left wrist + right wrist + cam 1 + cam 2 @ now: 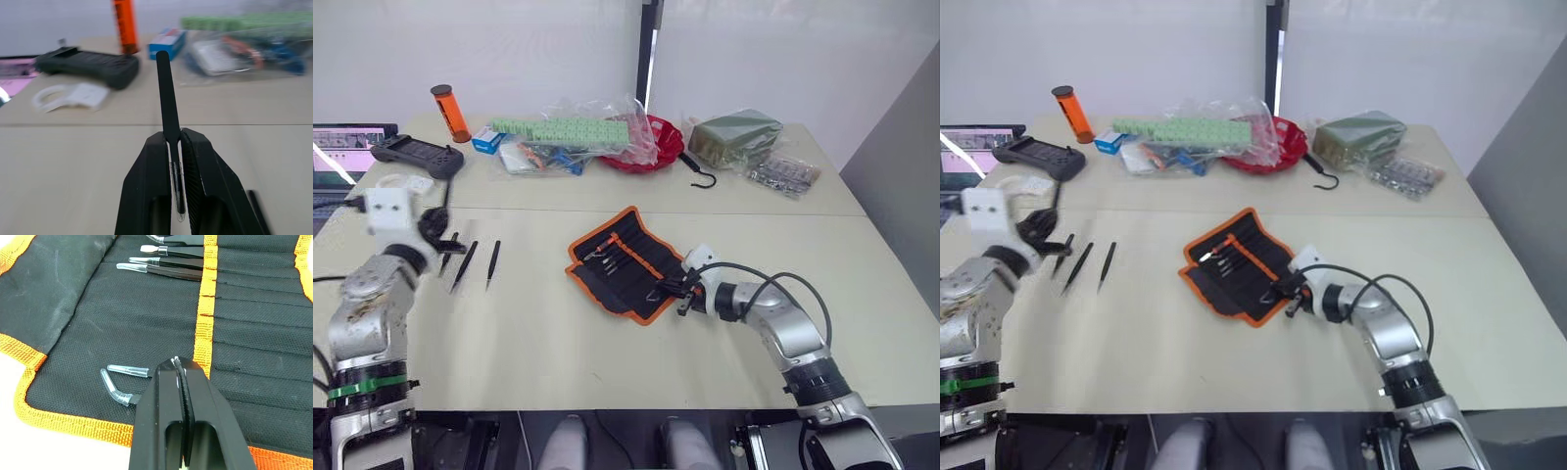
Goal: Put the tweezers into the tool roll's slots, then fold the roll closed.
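1. Nearest the head camera, the right gripper [682, 297] reaches in from about 4 o'clock and sits over the near corner of the tool roll [628, 258].
2. In the right wrist view its two black fingers [168, 406] are pressed together with almost no gap. Two clear-capped tweezers tips [120, 382] lie on the fabric beside them, one straight and one bent; whether anything is pinched between the fingers cannot be told.
3. Opened flat at the table's centre, the tool roll shows its black inside, orange trim and an orange stripe [205, 308] along the slots [259, 303].
4. Four more tweezers [171, 262] are seated in the slots at the roll's far end, their capped tips pointing away from the stripe.
5. At about 9 o'clock from the roll, the left gripper [174, 147] is raised above the table with its fingers closed narrowly on one black tweezers [167, 103], which stands out past the fingertips.
6. Loose tweezers [465, 264] lie on the table [558, 343] just beside the left gripper, well apart from the roll.
7. Toward 12 o'clock sit an orange cylinder [451, 112], a black handheld controller [416, 155], plastic bags with green blocks [568, 132], a red bowl [661, 147] and a black hook [703, 176].
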